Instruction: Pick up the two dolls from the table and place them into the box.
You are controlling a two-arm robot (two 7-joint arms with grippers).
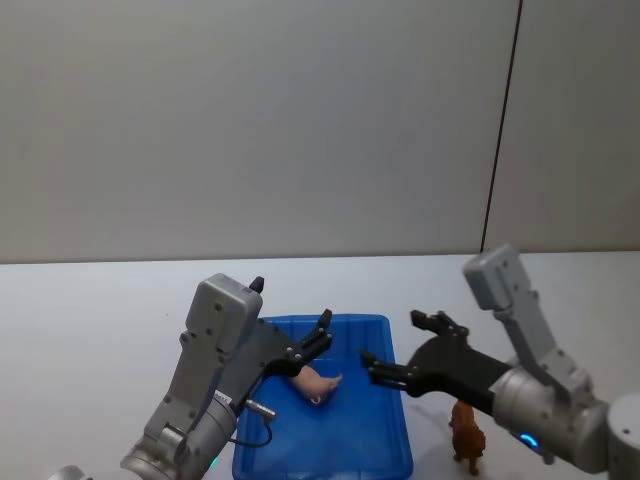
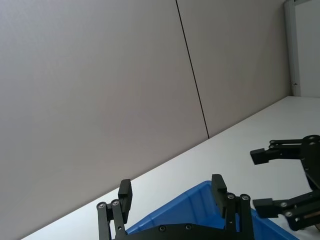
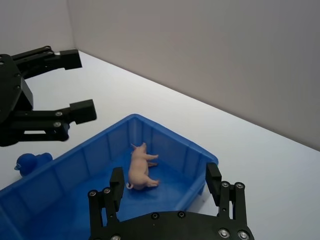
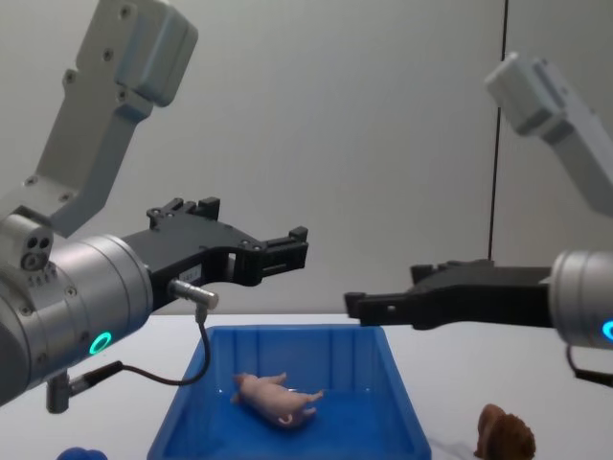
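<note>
Pig (image 1: 316, 385), smooth pink, lies in slope-walled blue box (image 1: 360, 320); left tool (image 2: 171, 186), right tool (image 3: 165, 172) spread.

The brown lion doll (image 4: 506, 433), just right of the box (image 4: 287, 347), is cut off at the bottom edge, its legs unseen.
</note>
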